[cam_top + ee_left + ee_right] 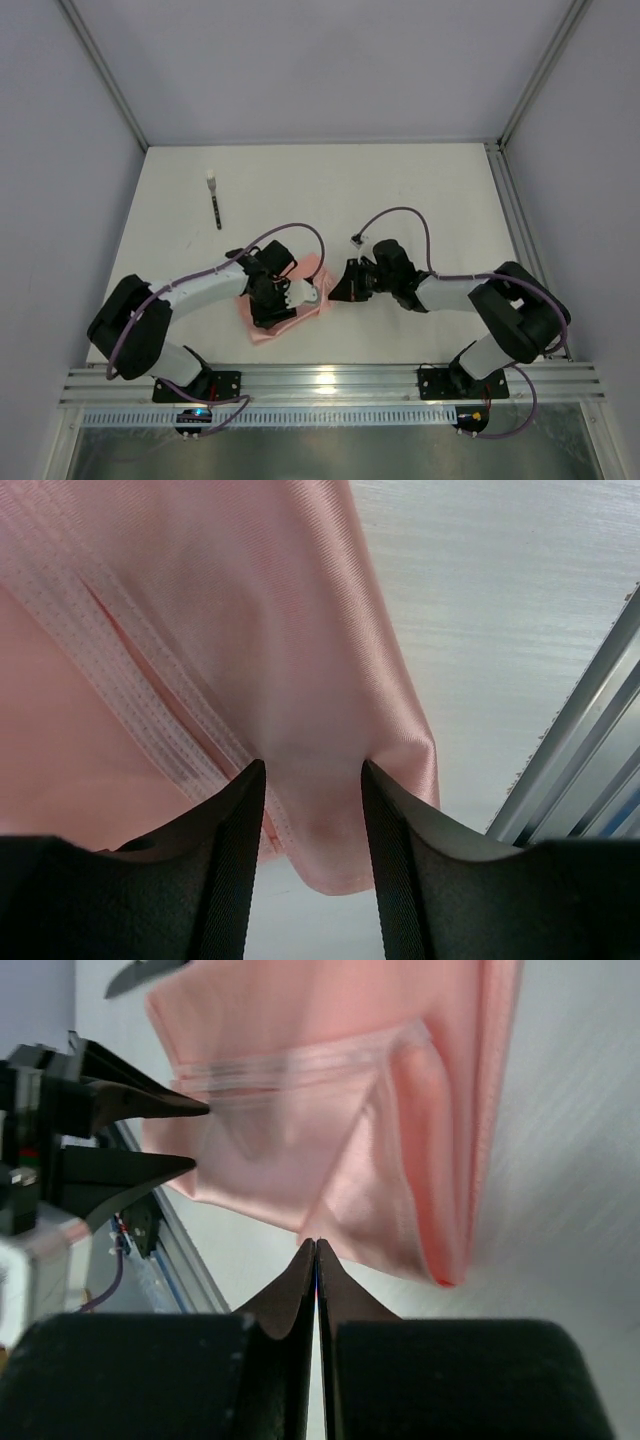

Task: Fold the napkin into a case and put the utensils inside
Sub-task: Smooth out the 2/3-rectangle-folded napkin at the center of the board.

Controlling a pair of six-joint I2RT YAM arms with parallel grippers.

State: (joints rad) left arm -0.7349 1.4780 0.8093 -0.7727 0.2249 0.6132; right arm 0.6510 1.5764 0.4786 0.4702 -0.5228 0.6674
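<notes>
Left gripper (310,768) is loose, jaws apart over the folded napkin (250,610); right gripper (316,1244) is clamped shut just beside it.

napkin (268,328): 1 | utensil (216,207): 1 in sight | arms: 2, left arm (195,288) and right arm (460,292) | grippers: 2, left gripper (313,780) and right gripper (316,1250) | fingers (235,860) on each gripper: 2 | table (420,190): 1 | purple cables (290,228): 2, one per arm | rail (330,385) at near edge: 1
</notes>
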